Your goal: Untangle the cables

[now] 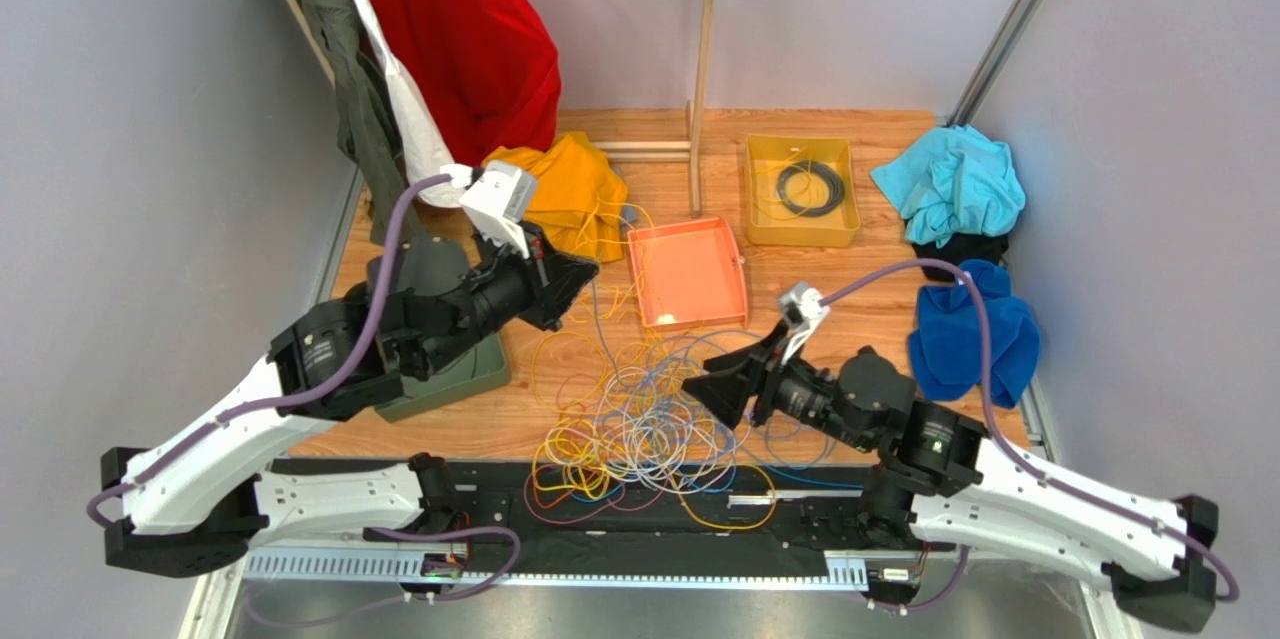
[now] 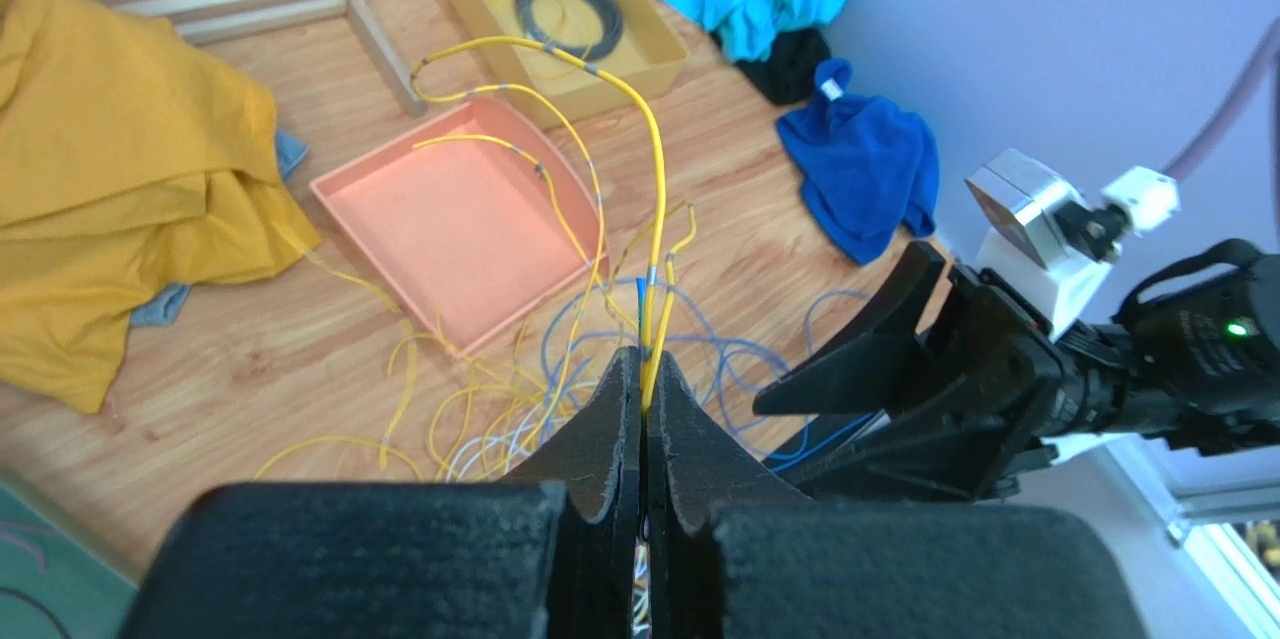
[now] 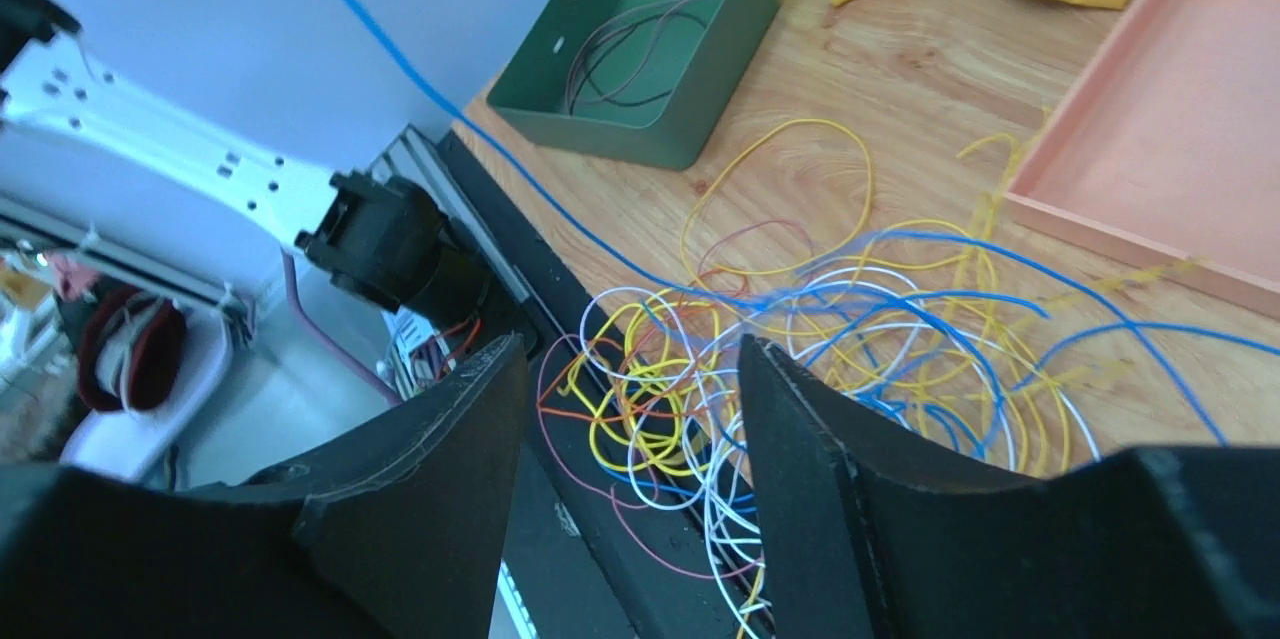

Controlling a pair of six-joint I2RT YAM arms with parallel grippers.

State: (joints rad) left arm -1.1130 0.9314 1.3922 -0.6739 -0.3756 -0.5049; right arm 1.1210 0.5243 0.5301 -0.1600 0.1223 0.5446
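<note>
The cables [image 1: 646, 429] lie in a loose tangle of yellow, white, blue and orange loops on the wooden table, spilling over its near edge. My left gripper [image 1: 579, 279] is lifted behind the tangle. Seen from the left wrist, that gripper [image 2: 646, 362] is shut on a yellow cable [image 2: 657, 174] and a blue strand [image 2: 642, 302] running into its tips. The yellow cable arcs up over the trays. A blue cable [image 3: 451, 107] stretches taut up out of the tangle [image 3: 842, 354]. My right gripper [image 1: 714, 387] hovers open over the tangle's right side, nothing between its fingers [image 3: 819, 429].
A salmon tray [image 1: 688, 272] sits behind the tangle, and a yellow tray [image 1: 801, 189] with a coiled black cable beyond it. A green tray [image 3: 639, 54] holds dark cables under the left arm. Yellow cloth [image 1: 579, 189], blue cloths [image 1: 977, 332], a wooden stand [image 1: 700, 84].
</note>
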